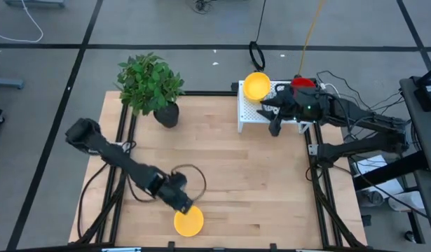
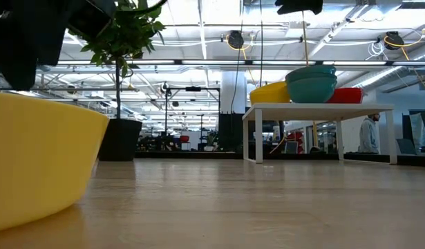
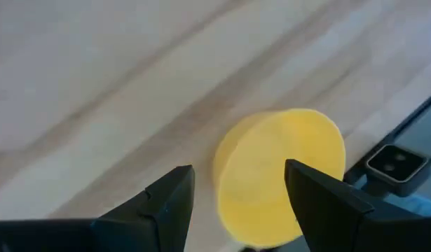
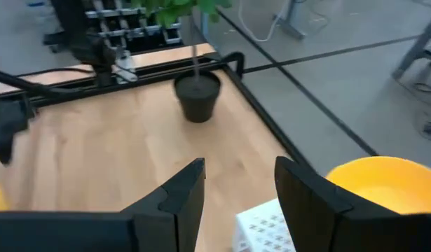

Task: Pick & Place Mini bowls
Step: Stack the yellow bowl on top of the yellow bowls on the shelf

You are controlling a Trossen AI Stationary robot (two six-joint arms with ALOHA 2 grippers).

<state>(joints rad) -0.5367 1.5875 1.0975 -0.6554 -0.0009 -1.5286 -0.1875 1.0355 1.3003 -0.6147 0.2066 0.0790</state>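
The left gripper (image 1: pixel 185 204) is positioned at the near edge of the table (image 1: pixel 257 182), directly above a yellow mini bowl (image 1: pixel 189 222) that rests upright on the wood. In the left wrist view, its fingers (image 3: pixel 166 210) stand wide apart with nothing between them, and the yellow mini bowl (image 3: pixel 282 171) lies on the table just beyond them. In the low view, this yellow mini bowl (image 2: pixel 39 162) fills the left foreground. The right gripper (image 1: pixel 273 112) is positioned over the white perforated rack (image 1: pixel 251 112) at the far right of the table. Its fingers (image 4: pixel 176 199) are likewise spread and empty. A second yellow mini bowl (image 1: pixel 256 85) sits on the far left corner of the rack, and a red mini bowl (image 1: pixel 303 82) sits on the rack further right. In the low view, stacked teal bowls (image 2: pixel 312 83) rest on the rack between them. A potted plant (image 1: pixel 152 87) stands at the far left of the table, well apart from both grippers.
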